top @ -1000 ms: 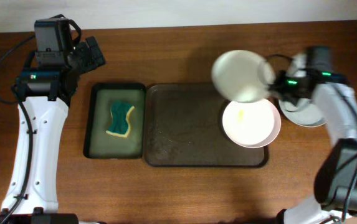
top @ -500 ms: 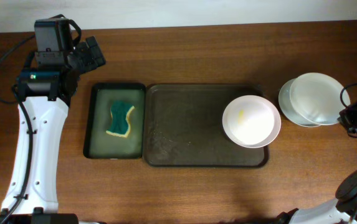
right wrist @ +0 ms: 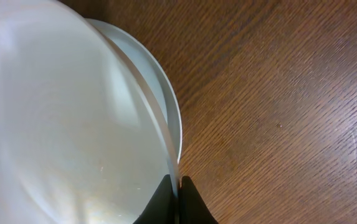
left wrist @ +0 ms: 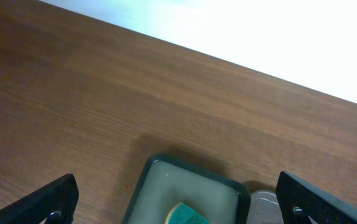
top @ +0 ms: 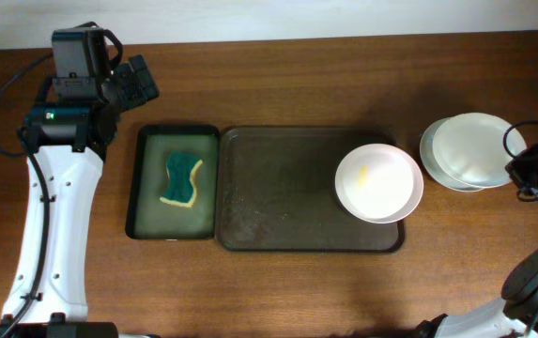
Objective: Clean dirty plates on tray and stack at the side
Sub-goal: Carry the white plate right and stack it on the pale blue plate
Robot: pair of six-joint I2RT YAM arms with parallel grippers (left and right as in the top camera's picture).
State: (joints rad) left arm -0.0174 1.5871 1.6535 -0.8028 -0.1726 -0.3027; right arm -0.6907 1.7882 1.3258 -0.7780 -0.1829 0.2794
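The right tool [right wrist: 178,186] pinches the rim of a round shallow white plate [right wrist: 60,112], leaning it on the white plate beneath [right wrist: 162,99] for stacking. The left tool [top: 142,84] gapes idle.

overhead: fixed high above the brown wooden counter [top: 278,291], facing straight down, far enough off to hold both arms, from left end effector [top: 143,83] to right end effector [top: 534,176].
left wrist: behind its end effector, tilted forward and down; counter and pale wall [left wrist: 259,37] lie ahead of the spread fingers [left wrist: 47,202].
right wrist: very near, looking down past its pinched fingertips [right wrist: 166,202] onto the upper round white shallow plate [right wrist: 66,124].
shared: overhead and left wrist both catch the small dark green rectangular tray [top: 134,188]; overhead and right wrist share the plate stack [top: 466,150].
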